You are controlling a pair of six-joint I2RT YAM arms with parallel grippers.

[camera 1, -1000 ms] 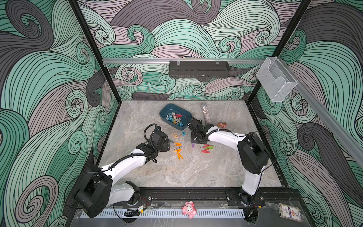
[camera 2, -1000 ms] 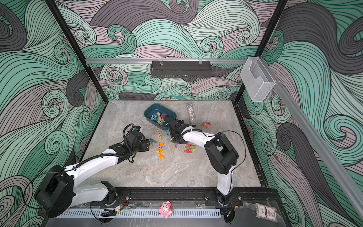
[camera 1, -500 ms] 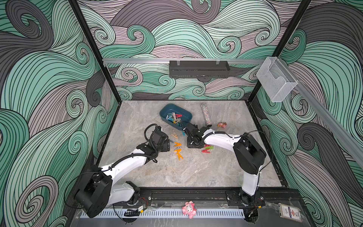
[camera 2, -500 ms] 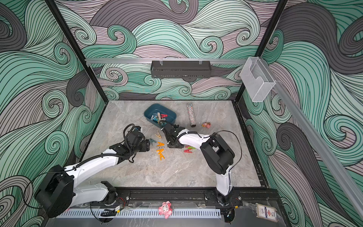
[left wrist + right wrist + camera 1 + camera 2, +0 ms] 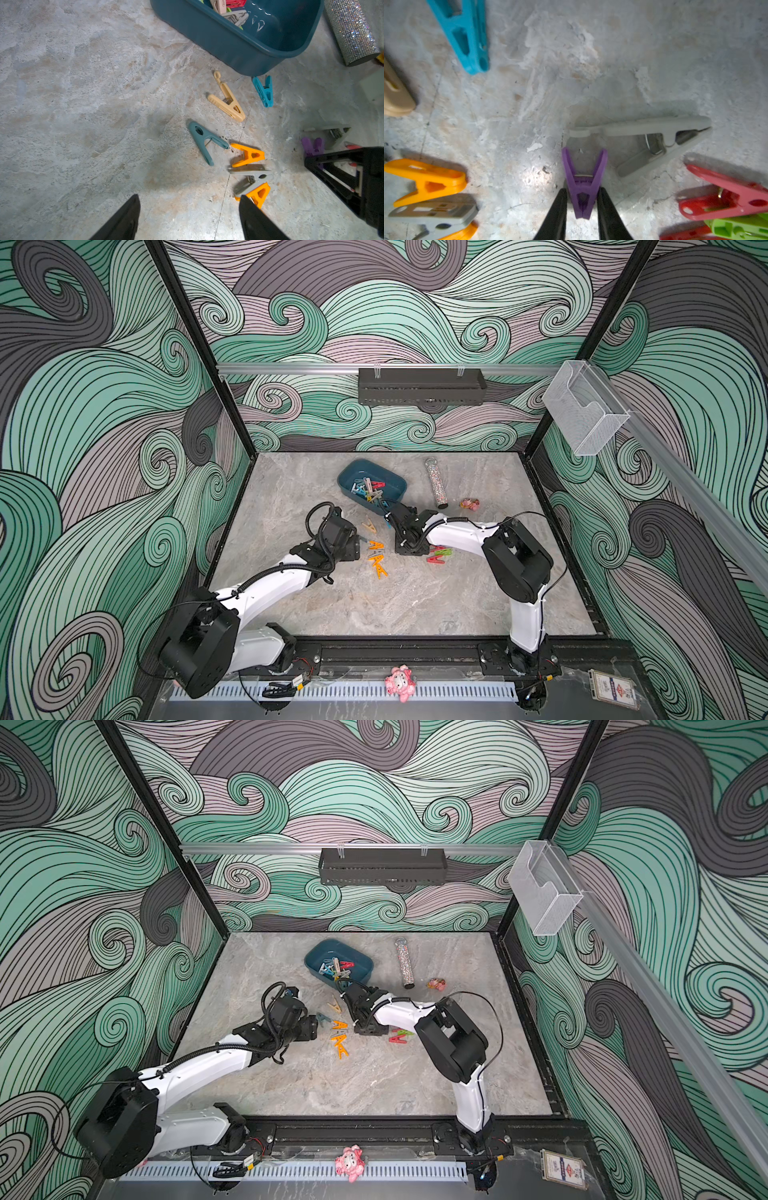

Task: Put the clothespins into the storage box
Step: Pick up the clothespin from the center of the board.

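On the mottled grey stone-look table point(image 5: 654, 52), the right gripper point(image 5: 582, 190) is closing around a smooth purple clothespin point(image 5: 581, 205), V-shaped plastic; a grey clothespin point(image 5: 643, 126) lies just beside; the left gripper point(image 5: 189, 197) hangs open, empty; the glossy round-cornered storage box point(image 5: 218, 37), nearby, holds more clothespins point(image 5: 368, 489).

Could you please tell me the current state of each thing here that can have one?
Left pincer: open, empty.
Right pincer: partly open, closing around the purple clothespin.
Purple clothespin: on the table, its closed end between the fingers, not yet gripped.
Storage box: upright, uncovered, partly filled with clothespins.
Orange clothespins: loose on the table, outside the box.
Glitter tube: lying on its side.
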